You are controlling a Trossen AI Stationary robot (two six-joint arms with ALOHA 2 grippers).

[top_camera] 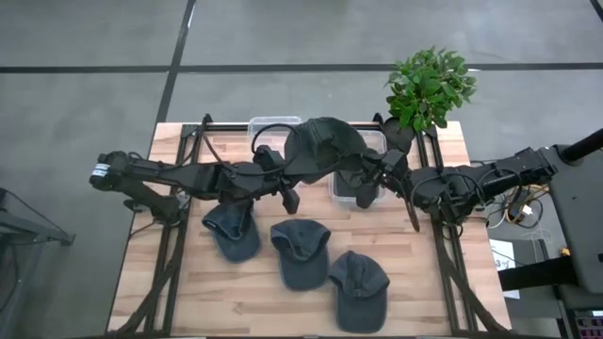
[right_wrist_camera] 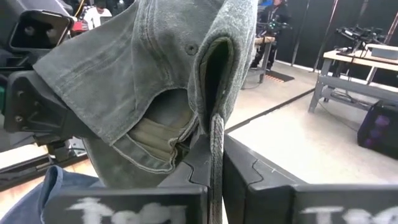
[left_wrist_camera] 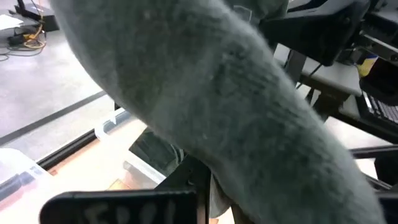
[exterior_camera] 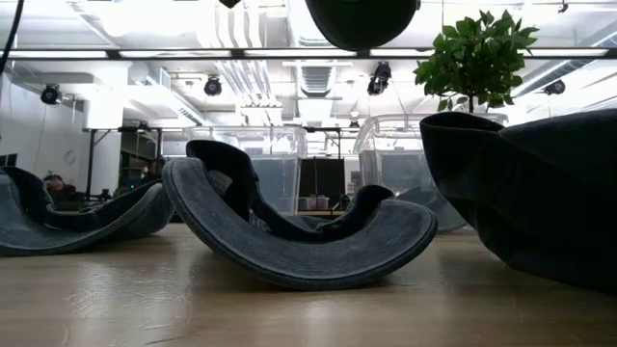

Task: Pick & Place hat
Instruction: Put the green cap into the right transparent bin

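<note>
The hat (top_camera: 322,146) hangs in the air above the far middle of the tabletop (top_camera: 236,287), stretched between the two arms and well clear of the wood. It looks light and soft: the cloth drapes and folds under its own weight, so it will probably sag and swing wherever it is not supported, and only the brim should keep any stiffness. The firmest places to take hold are likely the brim edge and the seamed band around the opening, where the cloth is doubled. The right tool (right_wrist_camera: 214,186) is clenched on just such an edge, the fabric pinched between its fingers (right_wrist_camera: 261,193) in the right wrist view. The left tool (top_camera: 283,184) sits under the hat's left side; the left wrist view is filled by cloth, which seems to run down between its fingers, though I cannot tell for sure whether it is gripping. The hat is a faded grey-green cap of washed cotton, with stitched panels, an eyelet (right_wrist_camera: 192,48) and a paler inner band. Three more caps lie crown-down in a slanting row toward the near edge: one (top_camera: 232,231) on the left, one (top_camera: 301,252) in the middle, one (top_camera: 358,290) nearest the right. A clear bin (top_camera: 367,165) and a plant (top_camera: 429,87) stand at the far edge.
</note>
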